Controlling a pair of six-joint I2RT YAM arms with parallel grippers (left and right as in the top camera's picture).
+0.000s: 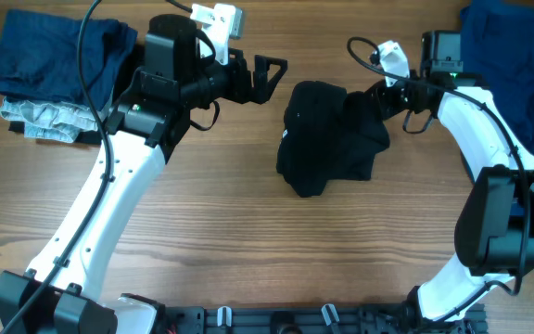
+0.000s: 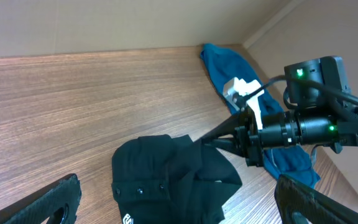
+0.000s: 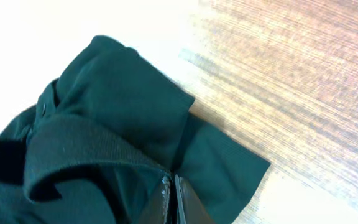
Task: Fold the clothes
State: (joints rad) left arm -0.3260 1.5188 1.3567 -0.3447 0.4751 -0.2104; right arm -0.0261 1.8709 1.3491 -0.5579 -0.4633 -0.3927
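Wood-grain counter (image 1: pixel 248 241), two white arms reaching in from the near edge. Black shirt (image 1: pixel 327 139) lies bunched mid-counter, small white lettering on its left edge. Right hand (image 1: pixel 369 100) is closed, pinching the shirt's far-right fold; in the wrist view its fingertips (image 3: pixel 165 198) meet on the fabric. Left hand (image 1: pixel 274 79) is wide open and empty, just left of the shirt, not touching it. Far right corner: royal-blue garment (image 1: pixel 517 65). Far left corner: navy garment (image 1: pixel 54 56) on grey patterned fabric (image 1: pixel 40 116).
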